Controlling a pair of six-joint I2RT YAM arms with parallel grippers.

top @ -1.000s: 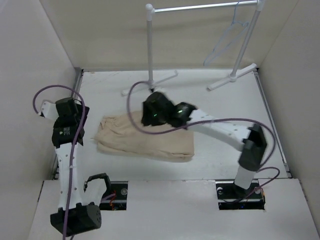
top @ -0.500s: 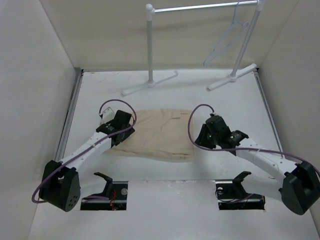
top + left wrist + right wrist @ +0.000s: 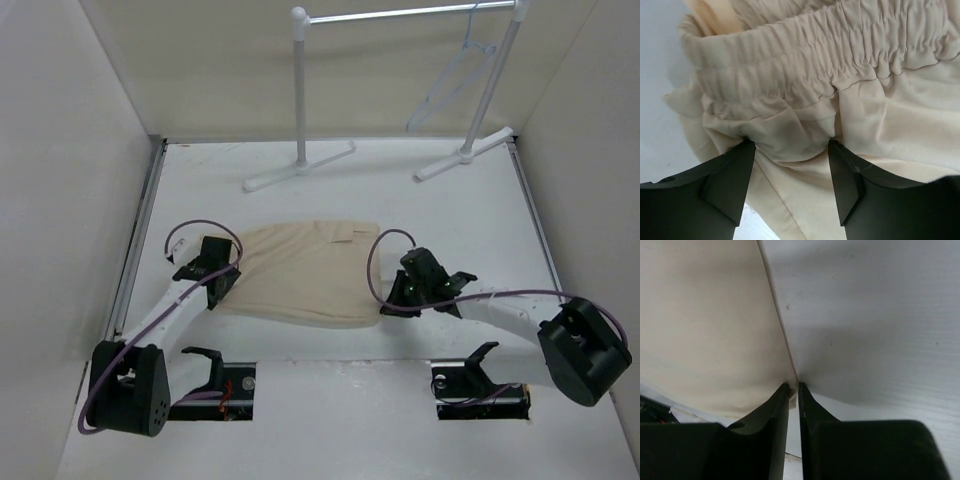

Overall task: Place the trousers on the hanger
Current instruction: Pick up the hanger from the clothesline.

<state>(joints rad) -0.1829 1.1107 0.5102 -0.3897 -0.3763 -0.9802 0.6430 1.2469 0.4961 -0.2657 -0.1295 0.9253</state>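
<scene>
The beige trousers (image 3: 300, 282) lie folded flat on the white table. My left gripper (image 3: 222, 285) is at their left end. In the left wrist view its jaws stand open around a fold of cloth (image 3: 792, 150) just below the gathered elastic waistband (image 3: 840, 55). My right gripper (image 3: 393, 297) is low at their right edge. In the right wrist view (image 3: 793, 388) its jaws are almost closed and pinch the thin edge of the trousers (image 3: 705, 315). The thin whitish hanger (image 3: 437, 88) hangs from the rail at the back right, far from both grippers.
The white tubular garment rail stand (image 3: 299, 90) stands at the back, its feet (image 3: 300, 168) on the table. Its right post and foot (image 3: 465, 155) are near the right wall. Side walls close in the table on the left and right.
The left arm came down from the raised left side to the trousers' left end. The right gripper moved from over the trousers to their right edge. The trousers now lie flatter and squarer.
</scene>
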